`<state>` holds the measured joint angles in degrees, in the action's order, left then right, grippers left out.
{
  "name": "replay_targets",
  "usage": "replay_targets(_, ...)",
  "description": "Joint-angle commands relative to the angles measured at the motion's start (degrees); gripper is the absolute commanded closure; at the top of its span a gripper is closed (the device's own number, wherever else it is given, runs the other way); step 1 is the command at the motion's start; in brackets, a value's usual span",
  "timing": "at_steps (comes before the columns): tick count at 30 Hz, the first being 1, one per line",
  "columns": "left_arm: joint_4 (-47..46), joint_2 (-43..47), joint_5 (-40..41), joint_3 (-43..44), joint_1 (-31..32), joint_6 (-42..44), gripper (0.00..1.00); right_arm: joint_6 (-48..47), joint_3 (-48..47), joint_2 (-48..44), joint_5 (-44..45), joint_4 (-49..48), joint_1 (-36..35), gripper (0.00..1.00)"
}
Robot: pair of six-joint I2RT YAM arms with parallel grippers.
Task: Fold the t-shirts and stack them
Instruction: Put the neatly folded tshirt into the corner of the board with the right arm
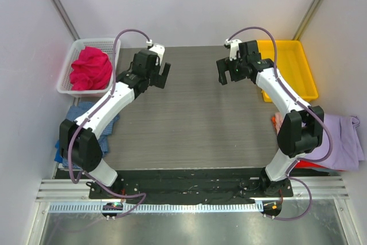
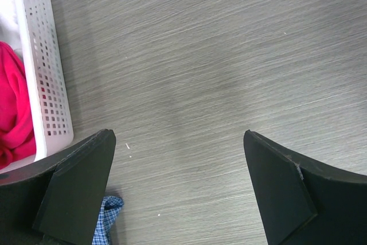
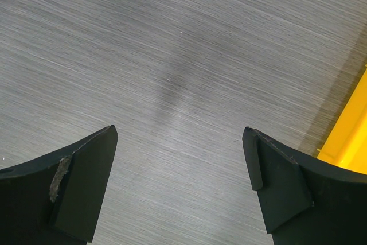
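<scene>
A magenta-pink t-shirt (image 1: 90, 68) lies bunched in the white mesh basket (image 1: 66, 78) at the back left; the left wrist view shows this pink cloth (image 2: 14, 107) too. A blue checked t-shirt (image 1: 70, 114) lies crumpled at the left table edge under my left arm, and a corner of it (image 2: 106, 215) shows by the left finger. A lavender-purple t-shirt (image 1: 344, 139) lies at the right edge over a red one (image 1: 309, 164). My left gripper (image 1: 162, 77) (image 2: 178, 136) and right gripper (image 1: 225, 74) (image 3: 179, 130) hover open over the bare grey mat, holding nothing.
A yellow plastic tray (image 1: 295, 67) stands at the back right, its edge (image 3: 350, 136) close to my right gripper. The basket wall (image 2: 49, 84) is just left of my left gripper. The grey mat (image 1: 195, 119) lies between the arms. White walls enclose the table.
</scene>
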<state>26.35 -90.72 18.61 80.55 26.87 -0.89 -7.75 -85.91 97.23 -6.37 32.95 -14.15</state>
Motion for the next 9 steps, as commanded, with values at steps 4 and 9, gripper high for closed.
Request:
replay_targets(4,-3.0,2.6,1.2,-0.1,0.0,0.0,0.0,0.5,-0.6,-2.8,0.2,-2.0,-0.3,0.0)
replay_targets(9,-2.9,2.2,1.3,-0.1,0.0,0.4,0.0,0.1,-0.2,-2.8,0.1,-1.9,-0.4,0.0)
